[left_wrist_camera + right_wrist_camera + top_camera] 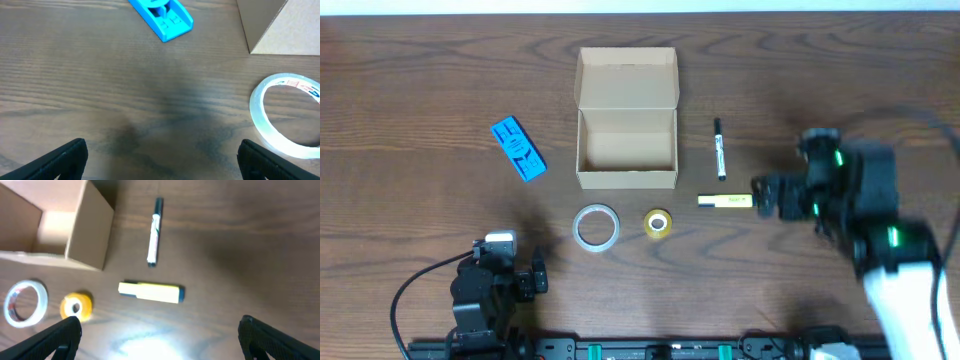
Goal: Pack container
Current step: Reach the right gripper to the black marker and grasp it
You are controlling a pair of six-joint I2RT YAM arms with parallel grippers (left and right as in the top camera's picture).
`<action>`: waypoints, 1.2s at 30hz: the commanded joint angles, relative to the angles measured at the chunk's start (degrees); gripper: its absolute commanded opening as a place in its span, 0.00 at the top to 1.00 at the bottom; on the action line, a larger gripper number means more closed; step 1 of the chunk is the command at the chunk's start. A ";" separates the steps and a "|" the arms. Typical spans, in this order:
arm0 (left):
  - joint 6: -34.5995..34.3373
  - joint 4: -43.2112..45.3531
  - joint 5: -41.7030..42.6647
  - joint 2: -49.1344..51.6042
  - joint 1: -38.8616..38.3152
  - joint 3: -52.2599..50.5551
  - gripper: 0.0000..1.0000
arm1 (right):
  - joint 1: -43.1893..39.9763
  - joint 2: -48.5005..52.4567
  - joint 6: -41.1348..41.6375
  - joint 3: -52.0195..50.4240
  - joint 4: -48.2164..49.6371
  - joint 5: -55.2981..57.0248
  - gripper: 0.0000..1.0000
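The tan cardboard container (626, 145) stands open at table centre, lid flap folded back, inside empty; it also shows in the right wrist view (60, 230) and its corner in the left wrist view (277, 25). My right gripper (770, 197) is open and empty, just right of a yellow highlighter (725, 201) (151, 292). A black-and-white pen (720, 148) (154, 232) lies right of the box. A clear tape roll (595, 226) (287, 115) and a yellow tape roll (658, 223) (76, 305) lie in front of it. My left gripper (516, 272) is open and empty near the front edge.
A blue flat object (518, 148) (162, 15) lies left of the box. The clear tape roll also shows at the left edge of the right wrist view (25, 303). Cables trail from the left arm at the table's front.
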 commanded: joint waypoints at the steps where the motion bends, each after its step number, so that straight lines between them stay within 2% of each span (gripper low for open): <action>1: 1.01 -0.44 -0.26 -0.33 -0.22 -0.90 0.05 | 2.49 11.45 3.34 11.21 -4.44 1.68 0.01; 7: 1.01 -0.44 -0.24 -0.33 -0.22 -0.90 0.05 | 6.08 32.00 6.97 29.24 -13.55 5.55 0.01; 14: 1.01 -0.44 -0.26 -0.33 -0.22 -0.90 0.05 | 8.52 45.48 9.64 34.18 -14.40 8.52 0.01; 24: 1.01 -0.44 -0.24 -0.33 -0.22 -0.90 0.04 | 8.87 53.24 8.61 34.07 -10.32 8.70 0.01; 36: 1.01 -0.44 -0.26 -0.33 -0.22 -0.90 0.05 | 8.87 56.11 6.38 31.91 -1.75 8.70 0.02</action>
